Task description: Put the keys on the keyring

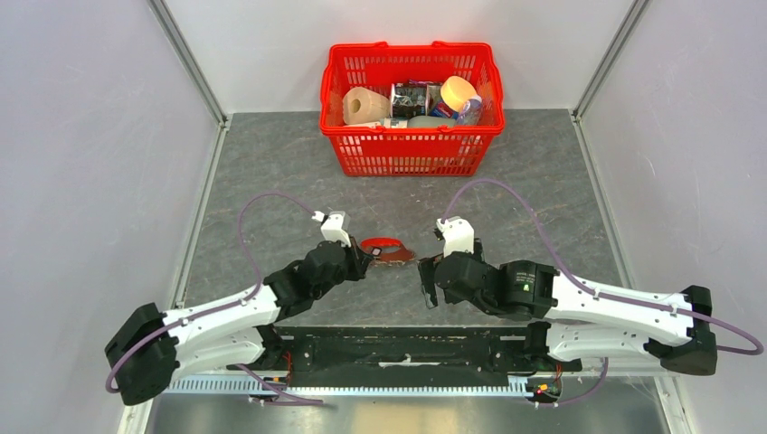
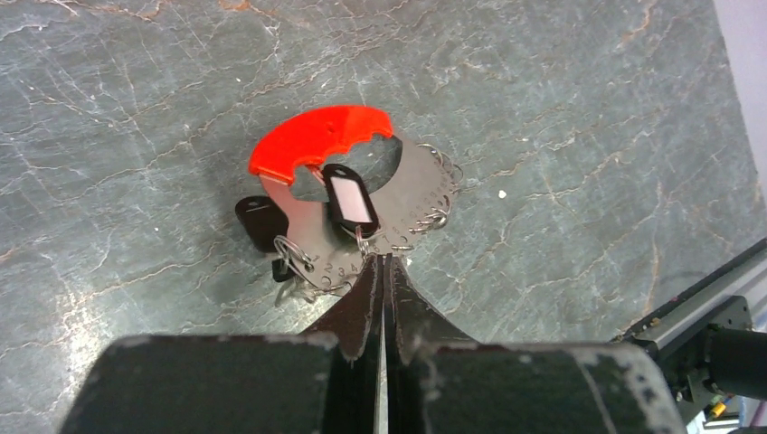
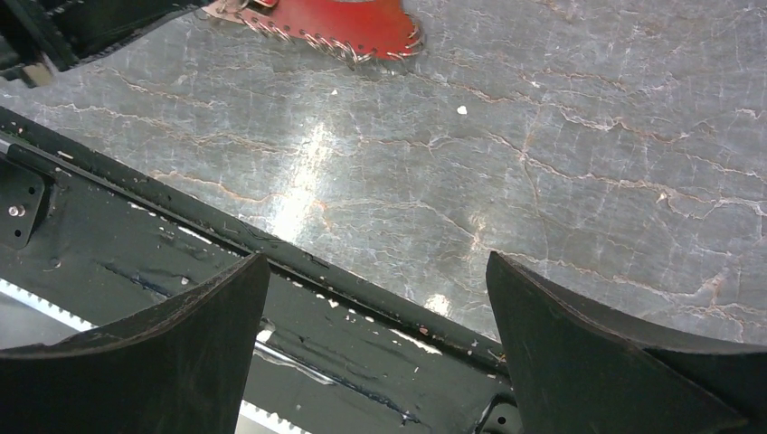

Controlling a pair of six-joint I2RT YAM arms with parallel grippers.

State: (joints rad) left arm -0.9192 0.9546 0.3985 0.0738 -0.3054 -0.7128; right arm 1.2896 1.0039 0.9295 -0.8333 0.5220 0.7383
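Left gripper (image 2: 383, 264) pinched together against the keyring (image 2: 317, 145) — any hold hidden — right gripper (image 3: 377, 264) spread wide.

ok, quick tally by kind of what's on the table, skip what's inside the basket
Tools: 2 (left tool shut, right tool open)
Red basket: 1
Keyring: 1
Total: 4

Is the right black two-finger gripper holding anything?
No, the right gripper is wide open, with only the grey stone-patterned table and the black rail at its edge showing between.
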